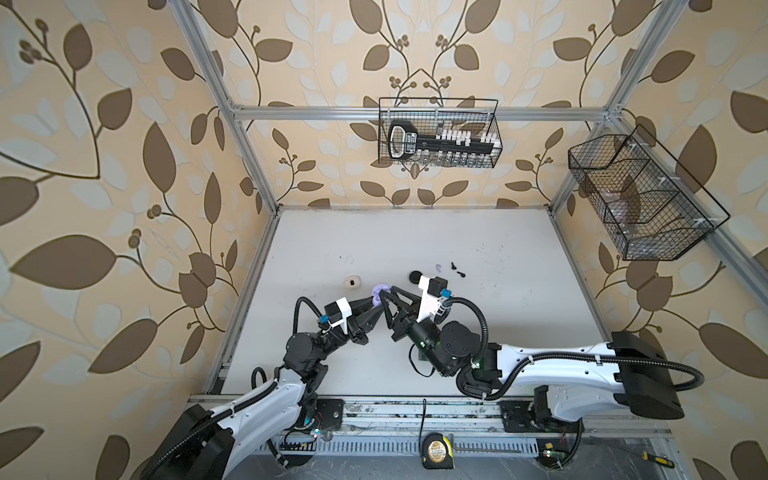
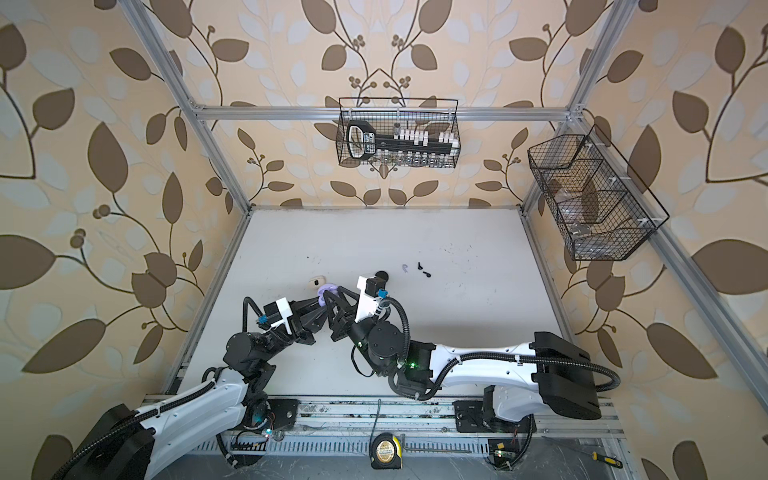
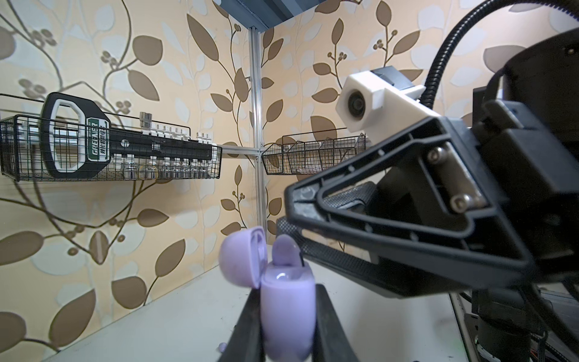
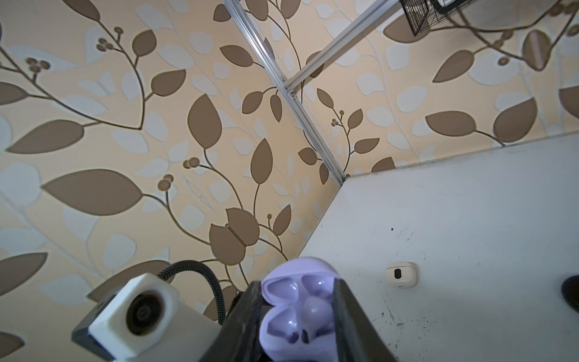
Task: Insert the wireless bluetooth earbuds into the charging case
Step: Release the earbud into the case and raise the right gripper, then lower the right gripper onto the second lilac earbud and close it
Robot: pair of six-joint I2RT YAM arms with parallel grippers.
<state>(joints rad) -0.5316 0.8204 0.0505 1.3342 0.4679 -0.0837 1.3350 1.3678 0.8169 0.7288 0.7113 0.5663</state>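
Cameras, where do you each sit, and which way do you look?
Both top views: overhead, looking down at the table; left arm and right arm show.
Left wrist: on the left arm, looking past left fingers clamping the lavender case, at right fingers.
Right wrist: on the right arm, looking about level between right fingers into that case.
Both wrist views share the case.

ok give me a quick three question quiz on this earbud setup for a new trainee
1. The left gripper clamps the lavender case. Its lid is: A) open B) shut C) missing
2. True or false: no earbud is in that case.
3. How many black earbuds lie loose on the table?

Key: 1 A. 2 False, a lavender earbud stands in it. 3 Two.
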